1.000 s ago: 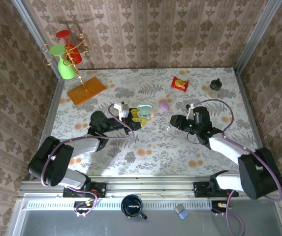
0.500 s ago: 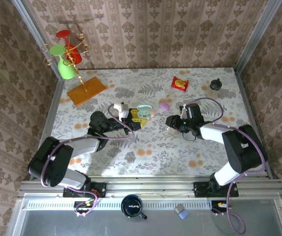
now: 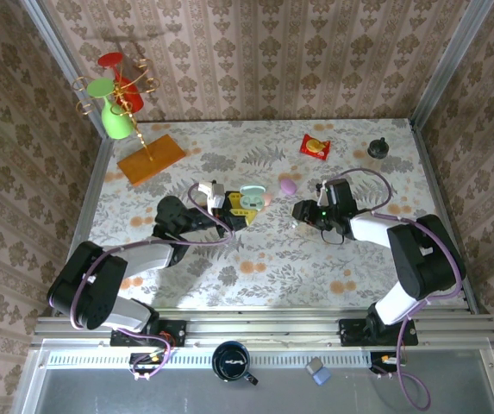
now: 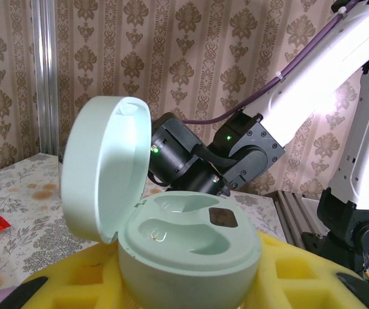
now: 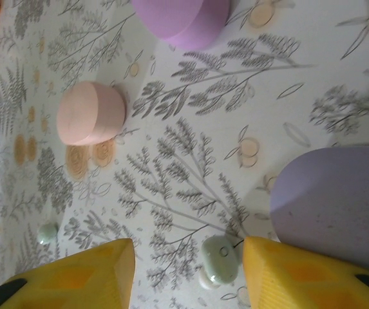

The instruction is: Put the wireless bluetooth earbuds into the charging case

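Note:
My left gripper [image 4: 184, 286] is shut on the open mint charging case [image 4: 190, 248], which sits between its yellow fingers [image 4: 300, 273]. The lid [image 4: 104, 167] stands up on the left and both sockets look empty. From above, this case [image 3: 251, 197] sits at the table's middle with the left gripper [image 3: 234, 213] on it. My right gripper [image 5: 187, 251] is open and low over the table. A mint earbud [image 5: 219, 259] lies between its fingertips, close beside the right one [image 5: 287, 277]. A second mint earbud [image 5: 47, 233] lies to the left. The right gripper [image 3: 301, 211] faces the case.
A pink case [image 5: 91, 112], a purple case [image 5: 181, 19] and a lavender case [image 5: 339, 199] lie shut around the right gripper. A red packet [image 3: 315, 147] and a black object [image 3: 378, 148] sit at the back right. A mug tree [image 3: 117, 99] stands at the back left.
The right arm's elbow has swung in and its gripper has come down lower over the table. The left arm and the case have not moved.

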`<state>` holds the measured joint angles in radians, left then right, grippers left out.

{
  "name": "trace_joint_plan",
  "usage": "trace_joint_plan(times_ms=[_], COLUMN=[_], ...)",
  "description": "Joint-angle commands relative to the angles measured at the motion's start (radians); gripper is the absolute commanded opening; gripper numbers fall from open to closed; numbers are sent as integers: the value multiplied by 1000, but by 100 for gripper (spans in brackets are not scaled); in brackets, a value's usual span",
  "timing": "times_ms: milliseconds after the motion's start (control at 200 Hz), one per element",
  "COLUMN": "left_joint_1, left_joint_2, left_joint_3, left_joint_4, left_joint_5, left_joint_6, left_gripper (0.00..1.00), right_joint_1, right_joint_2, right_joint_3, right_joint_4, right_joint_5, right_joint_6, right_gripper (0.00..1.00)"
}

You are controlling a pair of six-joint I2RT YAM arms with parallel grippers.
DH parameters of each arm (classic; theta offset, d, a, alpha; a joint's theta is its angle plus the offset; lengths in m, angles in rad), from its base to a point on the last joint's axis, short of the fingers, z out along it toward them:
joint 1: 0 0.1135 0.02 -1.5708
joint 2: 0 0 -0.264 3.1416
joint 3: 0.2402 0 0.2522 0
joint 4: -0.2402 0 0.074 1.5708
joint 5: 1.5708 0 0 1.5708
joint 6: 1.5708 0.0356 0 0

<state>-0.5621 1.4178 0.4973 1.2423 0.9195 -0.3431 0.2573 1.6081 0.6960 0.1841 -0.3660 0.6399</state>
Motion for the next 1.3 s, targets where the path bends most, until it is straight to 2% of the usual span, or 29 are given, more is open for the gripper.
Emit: trace_joint_plan(times_ms=[0, 150, 335, 555, 1295], left_joint_1=[5, 7, 7, 7, 7], left_joint_2=[-26, -28, -28, -30, -26], left_joint_3=[-5, -9, -7, -4, -6], left_joint_4=[38, 37, 37, 37, 36], left_joint_5=[19, 16, 16, 18, 25], left_joint_6=[15, 15, 16, 16, 15], left_gripper=[34, 34, 34, 34, 34], right_joint_1=[-11, -11, -4, 26, 30], right_joint_2=[6, -41, -73, -109, 87], right_joint_3=[27, 15, 0, -60, -26], right_joint_4=[-62, -50, -18, 22, 146], right_joint_5=[68, 124, 39, 32, -41], right_joint_6=[-56, -73, -48, 8, 55], right_gripper=[50, 51, 52, 52, 46])
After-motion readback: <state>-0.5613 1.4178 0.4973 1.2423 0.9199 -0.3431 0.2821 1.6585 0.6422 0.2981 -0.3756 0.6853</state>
